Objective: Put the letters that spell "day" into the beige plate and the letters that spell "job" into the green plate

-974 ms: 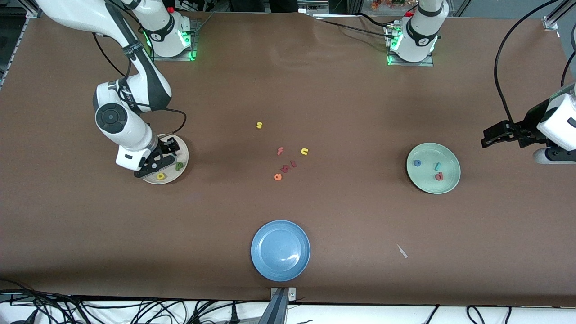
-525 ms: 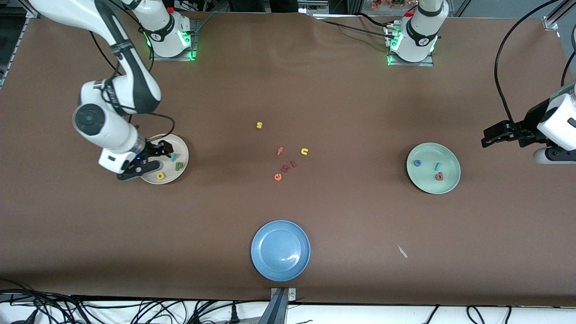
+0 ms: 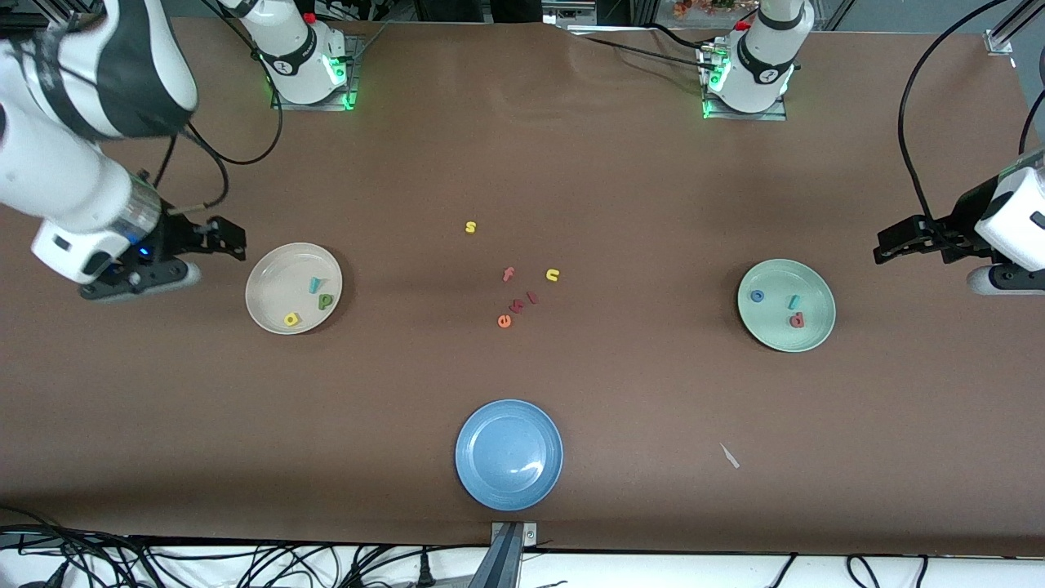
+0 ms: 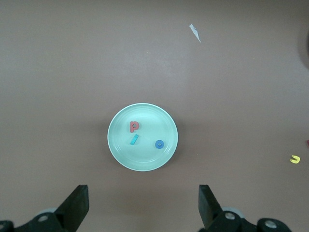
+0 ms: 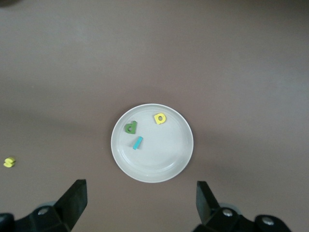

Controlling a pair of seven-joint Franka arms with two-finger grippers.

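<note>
The right hand (image 3: 208,237) hangs over bare table just beside the beige plate (image 3: 269,306), toward the right arm's end of the table, with its fingers spread wide and nothing between them. The left hand (image 3: 890,243) waits over the table near the green plate (image 3: 771,331), at the left arm's end, fingers likewise spread and empty.

Both words look sorted, so the main risk from here is disturbing what is done. Either hand, if it came low across its plate, could clip the rim and tip or slide the shallow dish; the foam letters are light and would scatter easily. A needless grab at the leftover letters in the middle could also spoil a finished plate.

In the beige plate lie the teal y (image 3: 313,284), the green d (image 3: 325,301) and the yellow a (image 3: 291,319), all apart from one another. In the green plate lie the blue o (image 3: 757,296), the teal j (image 3: 793,302) and the salmon-red b (image 3: 797,321), the j and b close together. The blue plate (image 3: 490,482), nearest the front camera, holds nothing.

Loose on the table between the two plates are the yellow s (image 3: 470,227), the reddish f (image 3: 508,274), the yellow n (image 3: 553,275), the orange e (image 3: 504,321) and two small red letters (image 3: 522,302) I cannot read.
</note>
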